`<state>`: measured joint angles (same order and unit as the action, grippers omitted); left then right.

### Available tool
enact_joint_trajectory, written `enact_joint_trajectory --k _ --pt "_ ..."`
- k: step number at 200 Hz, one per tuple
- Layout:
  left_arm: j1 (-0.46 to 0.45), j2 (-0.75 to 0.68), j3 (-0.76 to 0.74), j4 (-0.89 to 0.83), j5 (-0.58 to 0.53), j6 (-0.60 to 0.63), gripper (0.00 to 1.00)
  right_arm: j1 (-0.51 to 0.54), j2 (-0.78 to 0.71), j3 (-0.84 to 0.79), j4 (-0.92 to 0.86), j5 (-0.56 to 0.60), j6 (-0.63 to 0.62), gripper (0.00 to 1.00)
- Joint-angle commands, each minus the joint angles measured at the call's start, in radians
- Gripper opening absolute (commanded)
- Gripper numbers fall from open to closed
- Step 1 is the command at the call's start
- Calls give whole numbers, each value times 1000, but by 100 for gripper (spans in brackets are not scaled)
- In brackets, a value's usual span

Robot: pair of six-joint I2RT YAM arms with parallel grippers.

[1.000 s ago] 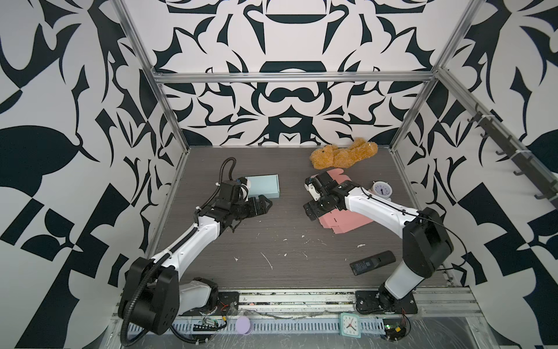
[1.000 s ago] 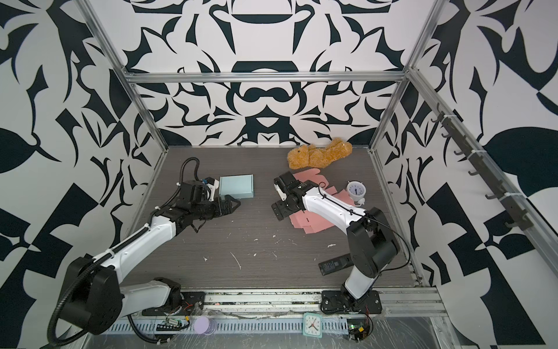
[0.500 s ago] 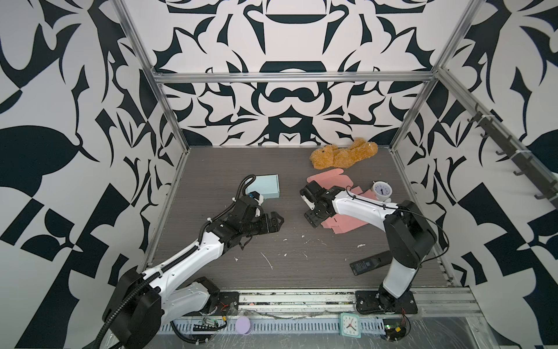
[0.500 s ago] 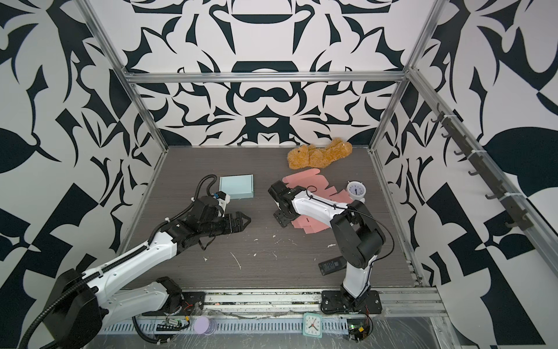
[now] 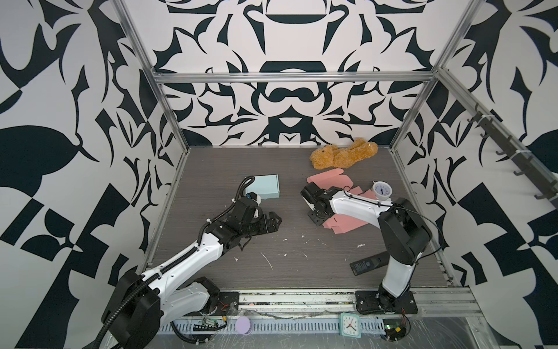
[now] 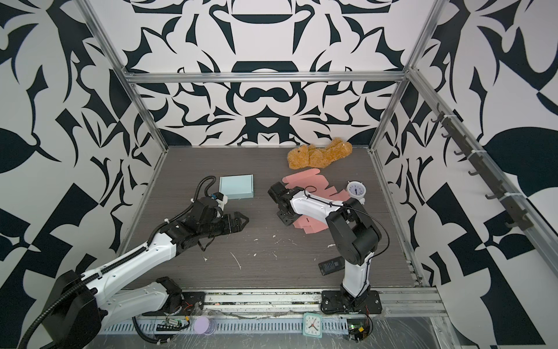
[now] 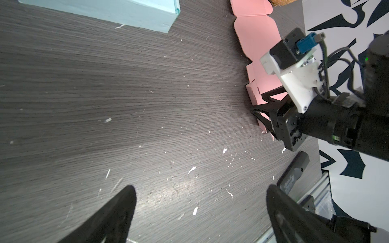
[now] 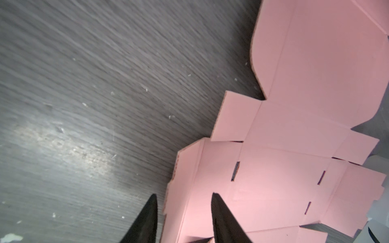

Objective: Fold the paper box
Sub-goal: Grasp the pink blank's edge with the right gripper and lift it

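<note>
- Paper box (image 5: 329, 180): pink, unfolded, lying flat on the table (image 5: 302, 272) right of centre, between the plush bear (image 5: 341, 155) at the back and the remote control (image 5: 368, 264) at the front; a small white clock (image 5: 382, 190) stands at its right edge
- Right gripper (image 8: 183, 194): low at the card's left edge, jaws partly apart, one finger over bare table and one over a side flap; whether either pad touches the card cannot be told
- Left gripper (image 7: 201, 187): jaws wide apart, nothing between them, over bare table left of centre
- Pale blue box (image 5: 265, 189): closed, just behind the left gripper
</note>
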<state>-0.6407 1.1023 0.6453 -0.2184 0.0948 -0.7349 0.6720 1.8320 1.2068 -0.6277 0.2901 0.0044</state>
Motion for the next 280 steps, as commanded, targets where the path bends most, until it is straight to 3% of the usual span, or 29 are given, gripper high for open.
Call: enact_joint_trajectory --k 1,154,191,233,280 --pt "-2 -12 9 -22 -9 -7 99 3 -22 5 -7 42 2 42" --pt "-2 -29 23 -51 -20 6 99 4 -101 -39 -30 35 6 15" --pt "-1 -29 23 -56 -27 9 99 4 -154 -45 -46 52 6 3" --pt "-1 -29 26 -64 -37 26 99 3 -223 -52 -71 40 22 1" --pt "15 -37 24 -63 -40 44 99 1 -411 -79 -60 -21 48 0"
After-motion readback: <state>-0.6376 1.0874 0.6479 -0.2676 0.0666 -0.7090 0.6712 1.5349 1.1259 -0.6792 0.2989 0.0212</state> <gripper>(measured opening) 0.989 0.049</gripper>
